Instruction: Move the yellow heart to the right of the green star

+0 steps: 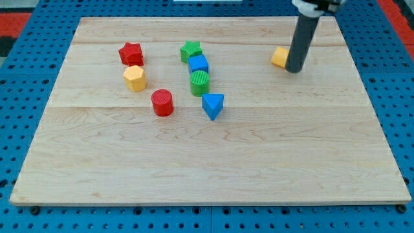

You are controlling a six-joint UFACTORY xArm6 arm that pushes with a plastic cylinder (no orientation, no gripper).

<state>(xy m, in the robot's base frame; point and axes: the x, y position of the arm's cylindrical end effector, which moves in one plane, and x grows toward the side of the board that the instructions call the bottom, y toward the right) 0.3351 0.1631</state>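
Note:
The yellow heart [279, 57] lies near the view's top right, partly hidden behind my rod. My tip [294, 69] rests on the board touching the heart's right side. The green star [191, 50] sits near the top centre, well to the left of the heart.
A blue cube [198, 64], a green cylinder [200, 83] and a blue triangle [213, 105] run in a line below the green star. A red star [131, 54], a yellow hexagon [134, 77] and a red cylinder [162, 102] lie to the left on the wooden board [213, 162].

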